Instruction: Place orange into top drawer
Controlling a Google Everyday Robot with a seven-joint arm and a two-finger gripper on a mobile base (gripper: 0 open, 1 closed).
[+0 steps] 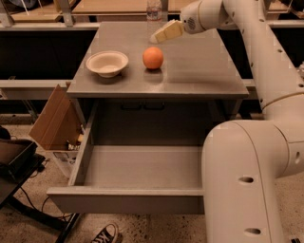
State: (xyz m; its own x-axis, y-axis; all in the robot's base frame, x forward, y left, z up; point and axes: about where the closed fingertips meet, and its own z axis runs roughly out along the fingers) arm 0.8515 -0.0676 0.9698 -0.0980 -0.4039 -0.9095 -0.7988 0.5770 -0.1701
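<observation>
Step in hand: you are reaching for the orange; nothing is grasped yet and nothing has gone into the top drawer.
Orange: it sits free on the counter, a little toward the near side of the middle, with its shadow just below it.
Gripper: the gripper hangs off the arm above the far part of the counter, at about 1 o'clock from the orange, near it but not touching.
Grip state: you cannot tell from this angle how far it is open; it has hold of nothing.
Bowl: the beige bowl lies at 9 o'clock from the orange, near but apart. Keep your approach off that side.
Bottle: a clear bottle stands at 12 o'clock on the far edge, just behind the gripper. Do not swing backward into it.
Drawer: it is pulled well out at 6 o'clock from the counter, grey floor showing, so the drop zone looks ready.
Approach: come down toward 7 o'clock until the fruit sits centred in the grip, then straddle its widest part. It is round and smooth, so an off-centre pinch will likely roll it away.
Closing: squeeze gently but firmly, then lift straight up before travelling.
Carry: once lifted, clear the counter's near edge toward 6 o'clock, lower into the drawer and release low so it does not bounce.
</observation>
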